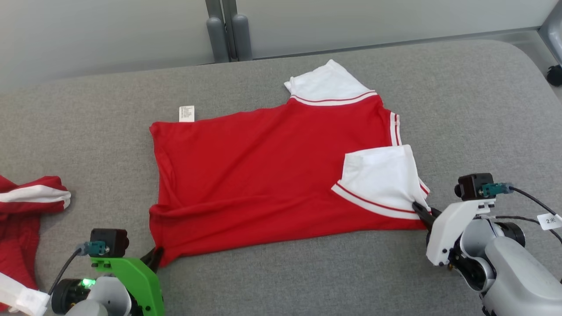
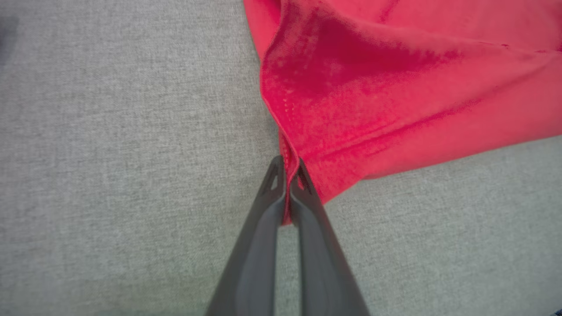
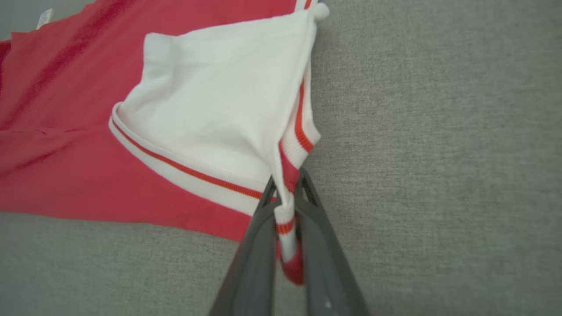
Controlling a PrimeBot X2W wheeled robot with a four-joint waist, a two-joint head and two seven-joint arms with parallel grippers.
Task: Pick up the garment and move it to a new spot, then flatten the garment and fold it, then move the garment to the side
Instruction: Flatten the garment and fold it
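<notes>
On a grey woven surface (image 1: 461,109), below a pale wall (image 1: 109,35): a red-and-white T-shirt (image 1: 263,175). Pinched tight at hem corner by left gripper (image 2: 290,164), at white sleeve (image 1: 382,175) by right gripper (image 3: 287,182).

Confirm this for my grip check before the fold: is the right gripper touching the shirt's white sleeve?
Touching. The right wrist view shows the right gripper shut on the white sleeve, with the sleeve's striped cuff pinched between its two dark fingers.
</notes>
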